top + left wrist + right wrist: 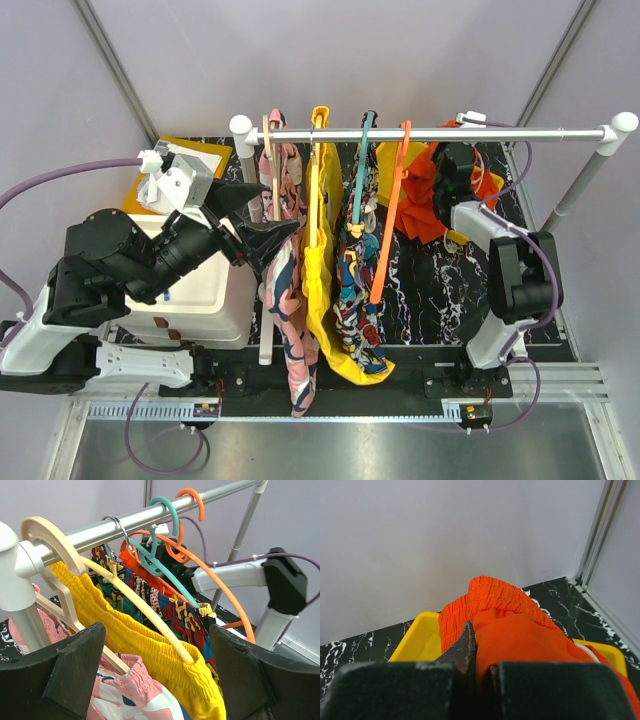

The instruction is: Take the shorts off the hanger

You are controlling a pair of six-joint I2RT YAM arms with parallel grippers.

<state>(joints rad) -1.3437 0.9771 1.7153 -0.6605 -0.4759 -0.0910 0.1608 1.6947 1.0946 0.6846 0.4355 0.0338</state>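
Top view, room: pale lilac-grey walls (200,60) on three sides, with a metal frame post (118,60) slanting up at 11 o'clock.
Top view, surface: a black, white-veined table (430,290). A white bin (200,295) sits at 9 o'clock and a yellow tray (388,160) at 2 o'clock, beneath the rail.
Top view, rail: a silver rail (520,132) crosses the far side. From 9 towards 3 o'clock it carries a pink patterned garment (285,290), a yellow garment (320,290), a multicoloured garment (352,270) and the hanger (388,225), which is bare.
Top view, shorts: the shorts (420,200) are bunched just at 3 o'clock of the hanger's upper part, off it.
Top view, right gripper: the right gripper (452,170) is sunk in the shorts, its jaws hidden.
Top view, left gripper: the left gripper (268,215) is spread wide beside the pink garment's waistband.
Left wrist view, jaws: both black fingers (75,670) stand far apart and clamp nothing. The yellow and pink waistbands lie between them.
Left wrist view, rail: a wooden hanger (55,545) at 10 o'clock, a teal hanger (160,510) and the orange hook at 12 o'clock. The plain wall is behind.
Right wrist view, jaws: pressed together on a fold of the orange-red fabric.
Right wrist view, surface: the tray's rim is at 8 o'clock on the marbled tabletop, with the blank wall above.
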